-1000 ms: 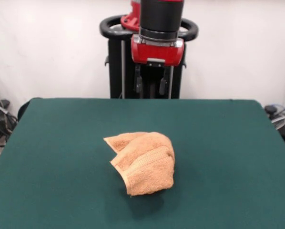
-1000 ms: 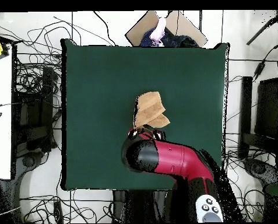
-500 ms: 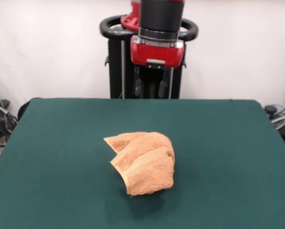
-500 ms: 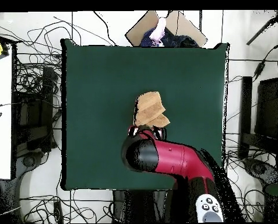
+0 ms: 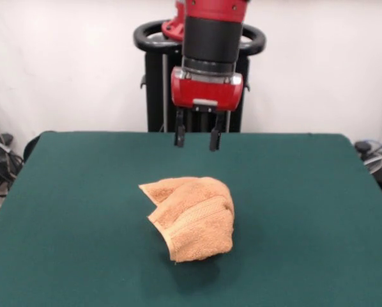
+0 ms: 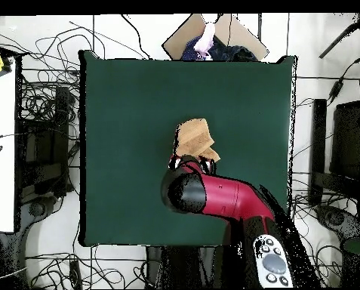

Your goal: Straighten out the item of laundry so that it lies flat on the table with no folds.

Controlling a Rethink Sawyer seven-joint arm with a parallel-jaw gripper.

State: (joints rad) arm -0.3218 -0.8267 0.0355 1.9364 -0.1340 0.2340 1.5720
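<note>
A: What shape is the towel (image 5: 194, 217) in?

B: Bunched. It is orange-tan terry cloth with a looped, nubby surface, folded over itself into a rounded lump. A ribbed woven band runs across the upper flap, and a second layer pokes out as a pointed corner on one side.

A: Where is it against the tool (image 5: 196, 137)?

B: Below it and a little nearer the camera in the front view, well apart with clear air between. From overhead, the towel (image 6: 195, 140) shows just beyond the arm's round black and red end.

A: And the tool itself?

B: Two slim dark fingers (image 5: 179, 135) hang straight down from a red block, spread with a gap between them, holding nothing.

A: What is under it all?

B: The desk (image 5: 306, 192), a wide rectangle of dark green felt-like cloth, smooth and matte, with the towel near its middle.
</note>
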